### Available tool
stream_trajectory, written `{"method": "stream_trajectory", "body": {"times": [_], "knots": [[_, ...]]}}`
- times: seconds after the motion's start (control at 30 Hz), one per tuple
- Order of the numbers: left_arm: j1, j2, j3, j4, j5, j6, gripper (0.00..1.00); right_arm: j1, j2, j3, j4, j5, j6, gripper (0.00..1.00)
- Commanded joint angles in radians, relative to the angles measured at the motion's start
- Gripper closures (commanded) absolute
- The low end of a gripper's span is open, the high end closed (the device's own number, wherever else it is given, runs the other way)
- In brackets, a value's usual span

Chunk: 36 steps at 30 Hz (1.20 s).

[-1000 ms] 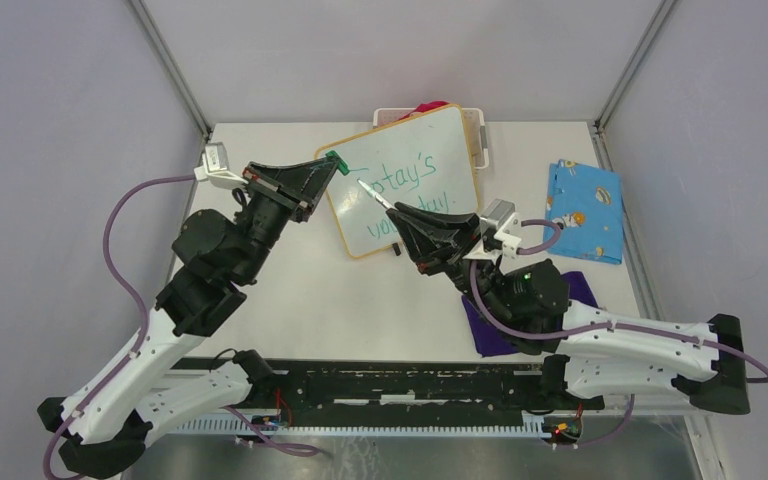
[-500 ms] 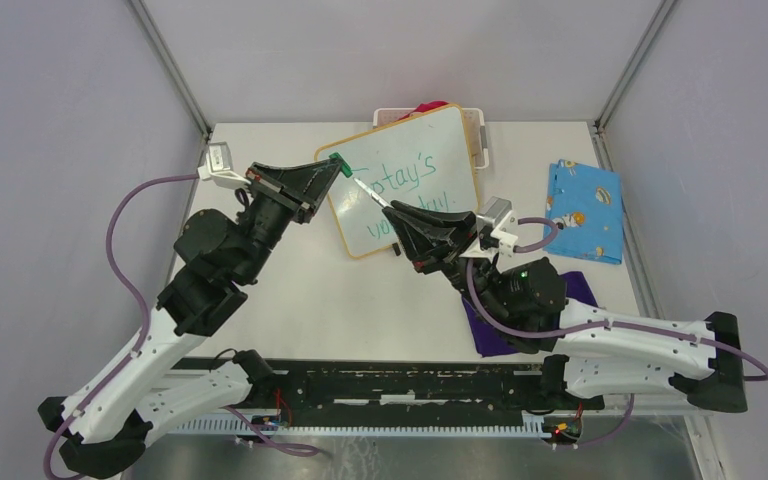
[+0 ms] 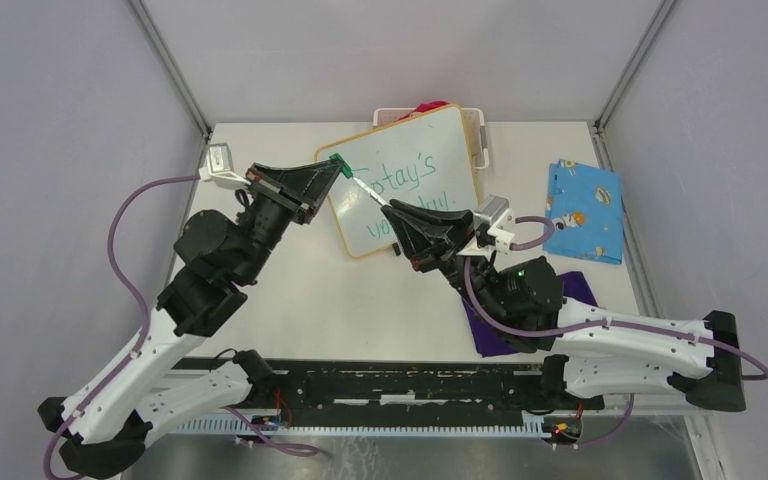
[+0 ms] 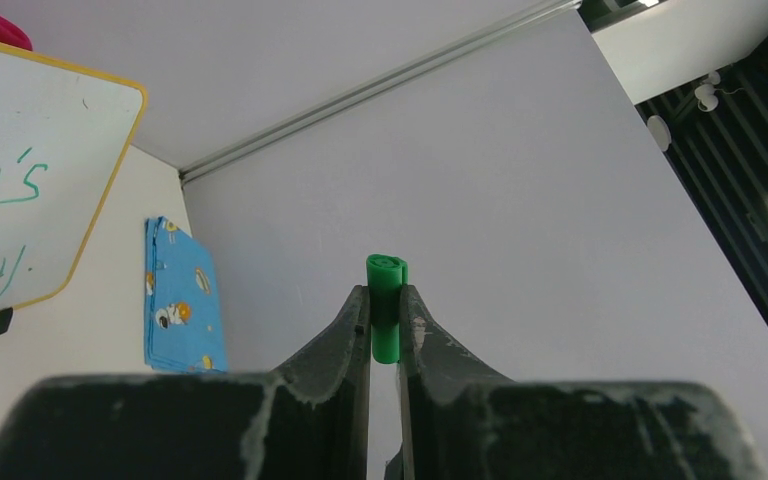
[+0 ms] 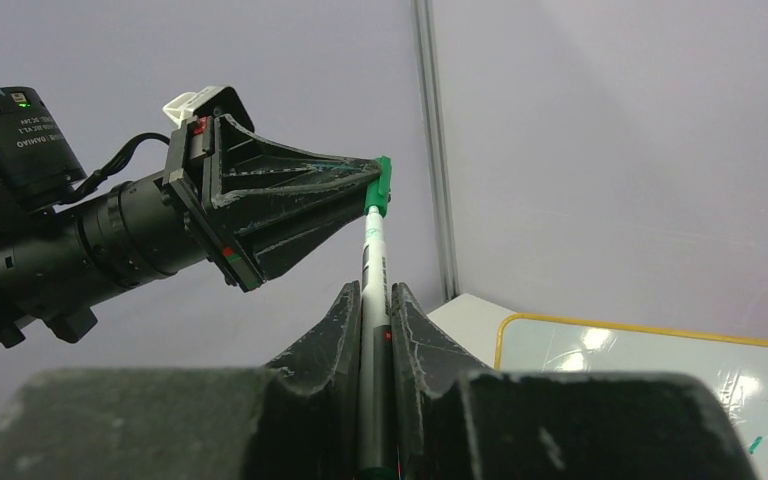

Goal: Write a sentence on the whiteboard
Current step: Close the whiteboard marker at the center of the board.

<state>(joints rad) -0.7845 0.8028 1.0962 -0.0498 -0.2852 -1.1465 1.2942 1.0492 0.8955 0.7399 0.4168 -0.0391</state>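
Observation:
The whiteboard [image 3: 430,155] stands tilted at the table's back middle, with an orange frame. The sentence [image 3: 408,180] is green handwriting in two lines, partly hidden by the right arm. My left gripper [image 3: 337,165] is shut on a green marker cap [image 4: 385,300] at the board's upper left corner. My right gripper [image 3: 388,210] is shut on a white marker [image 5: 374,270]. The marker's tip sits in the cap [image 5: 379,187] held by the left gripper. The board also shows in the left wrist view [image 4: 20,150] and in the right wrist view [image 5: 650,375].
A white basket [image 3: 477,128] with something red stands behind the board. A blue patterned cloth [image 3: 585,210] lies at the right. A purple cloth [image 3: 485,330] lies under the right arm.
My right gripper has moved slightly left with the marker, bringing its tip into the green cap held by the left gripper. The left gripper has barely moved.

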Motion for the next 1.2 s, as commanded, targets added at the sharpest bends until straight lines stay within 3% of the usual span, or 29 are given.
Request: {"method": "stream_trajectory", "body": {"times": [0.0, 0.93, 1.17], "knots": [[0.005, -0.014, 0.001, 0.046, 0.002, -0.025, 0.98, 0.007, 0.001, 0.044, 0.027, 0.017, 0.008, 1.0], [0.005, -0.014, -0.018, 0.077, 0.055, -0.05, 0.98, 0.006, 0.046, 0.087, 0.022, 0.036, 0.005, 1.0], [0.004, -0.004, -0.041, 0.119, 0.087, -0.089, 0.98, 0.006, 0.081, 0.062, 0.143, 0.117, -0.022, 1.0]]}}
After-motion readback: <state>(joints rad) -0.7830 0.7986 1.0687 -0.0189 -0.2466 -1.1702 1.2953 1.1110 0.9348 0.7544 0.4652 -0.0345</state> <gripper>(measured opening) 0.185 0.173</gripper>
